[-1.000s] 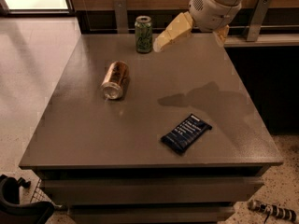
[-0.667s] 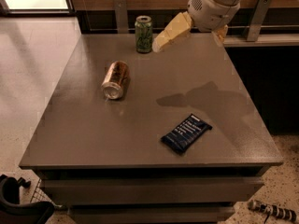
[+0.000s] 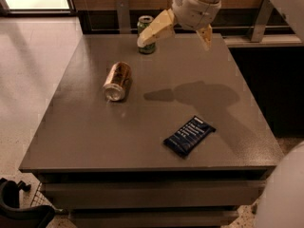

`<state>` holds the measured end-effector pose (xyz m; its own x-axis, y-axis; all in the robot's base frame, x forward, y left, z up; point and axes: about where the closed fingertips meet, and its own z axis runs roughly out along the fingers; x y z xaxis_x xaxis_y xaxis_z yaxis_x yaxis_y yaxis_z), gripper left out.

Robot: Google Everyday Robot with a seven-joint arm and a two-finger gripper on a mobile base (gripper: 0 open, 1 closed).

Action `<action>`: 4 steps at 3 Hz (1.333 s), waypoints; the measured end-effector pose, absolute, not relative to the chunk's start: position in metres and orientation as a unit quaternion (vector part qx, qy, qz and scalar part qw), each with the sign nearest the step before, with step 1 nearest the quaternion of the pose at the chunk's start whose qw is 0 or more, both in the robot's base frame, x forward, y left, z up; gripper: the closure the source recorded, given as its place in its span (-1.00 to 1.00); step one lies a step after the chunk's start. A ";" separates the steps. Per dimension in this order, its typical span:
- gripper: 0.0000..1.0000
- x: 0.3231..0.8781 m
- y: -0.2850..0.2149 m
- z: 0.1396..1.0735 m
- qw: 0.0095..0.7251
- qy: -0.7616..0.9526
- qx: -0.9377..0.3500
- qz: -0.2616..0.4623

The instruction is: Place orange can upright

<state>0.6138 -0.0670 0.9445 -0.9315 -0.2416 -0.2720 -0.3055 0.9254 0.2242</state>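
My gripper (image 3: 175,44) hangs over the table's (image 3: 142,146) far edge, fingers spread, grasping nothing. I see the orange can (image 3: 117,81) lying on its side toward the left edge.

Orange can (image 3: 117,81): shiny metal, glossy copper-brown label, bare silver end. Green can (image 3: 145,23): same glossy metal. Table (image 3: 95,137) is matt grey and finely speckled; the dark blue packet (image 3: 189,136) is smooth plastic wrap with a slight sheen. Gripper (image 3: 175,44) above the table's far edge, in front of the green can: cream matt plastic fingers, spread apart.
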 end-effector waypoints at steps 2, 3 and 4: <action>-1.00 0.626 -0.014 0.932 0.087 0.985 -0.088 0.124; -1.00 0.620 0.011 0.914 0.070 0.987 -0.079 0.123; -1.00 0.619 0.029 0.882 0.046 0.987 -0.077 0.136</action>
<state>0.6193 0.0286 0.8825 -0.9838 -0.1400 -0.1121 -0.1651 0.9510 0.2614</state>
